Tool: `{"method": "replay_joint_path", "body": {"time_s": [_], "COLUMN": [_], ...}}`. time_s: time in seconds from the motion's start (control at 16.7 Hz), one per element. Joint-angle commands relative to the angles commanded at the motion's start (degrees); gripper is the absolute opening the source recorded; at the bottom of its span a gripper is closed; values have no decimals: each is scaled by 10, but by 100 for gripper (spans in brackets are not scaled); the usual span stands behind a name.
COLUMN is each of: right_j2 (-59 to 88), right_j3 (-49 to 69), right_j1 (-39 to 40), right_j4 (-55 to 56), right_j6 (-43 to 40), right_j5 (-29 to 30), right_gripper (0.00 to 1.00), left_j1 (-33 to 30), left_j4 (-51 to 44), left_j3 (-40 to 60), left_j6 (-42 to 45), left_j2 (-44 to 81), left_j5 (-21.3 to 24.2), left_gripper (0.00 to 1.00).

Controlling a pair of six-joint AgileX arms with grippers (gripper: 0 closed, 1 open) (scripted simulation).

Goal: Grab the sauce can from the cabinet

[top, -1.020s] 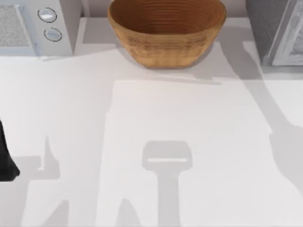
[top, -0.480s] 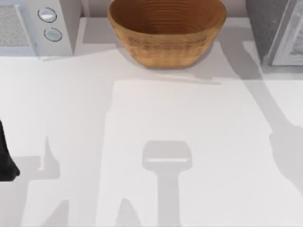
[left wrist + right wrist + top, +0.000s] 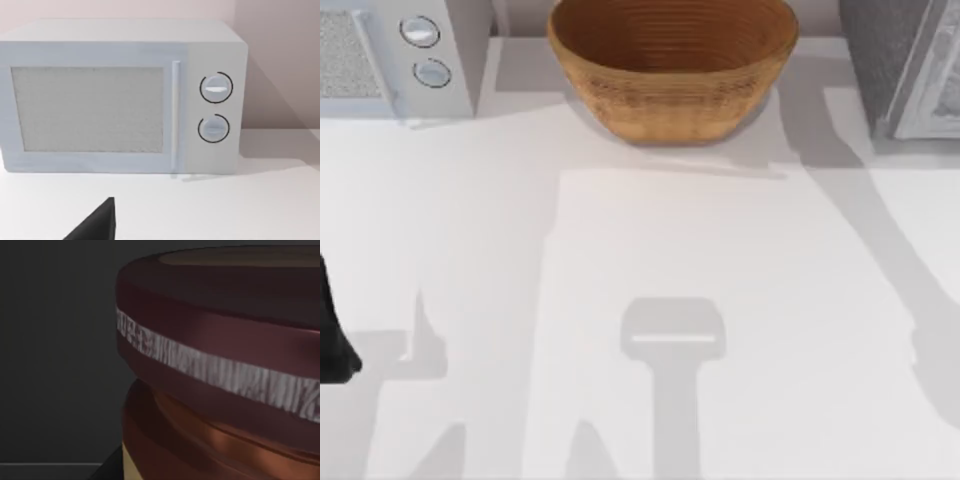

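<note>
Wicker, one big round brown basket [image 3: 672, 68] sits at the table's far edge, middle. One white microwave [image 3: 395, 55] with two round dials stands in the far left corner, and one grey cabinet [image 3: 905, 65] in the far right corner. Left arm [image 3: 334, 330] is parked at the table's left edge. Right wrist view has one small short sauce can [image 3: 220, 370], dark maroon top and orange-brown lower down, very close against a dark wall. Can't tell the fingers' state on either gripper.
</note>
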Motion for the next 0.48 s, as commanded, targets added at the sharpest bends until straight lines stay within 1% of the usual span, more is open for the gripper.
{"method": "replay_joint_path", "body": {"time_s": [0.3,0.48], "right_j2": [-129,-148], "right_j3": [-58,-70], "right_j1": [70,83], "right_j4": [-68,-82], "right_j6": [2,2], "right_j5": [69,81], "right_gripper": [0,0], "left_j1": [0,0], "left_j4": [0,0], "left_j3": [0,0], "left_j6": [0,0], "left_j2": [0,0], "left_j5": [0,0], "left_gripper": [100,100]}}
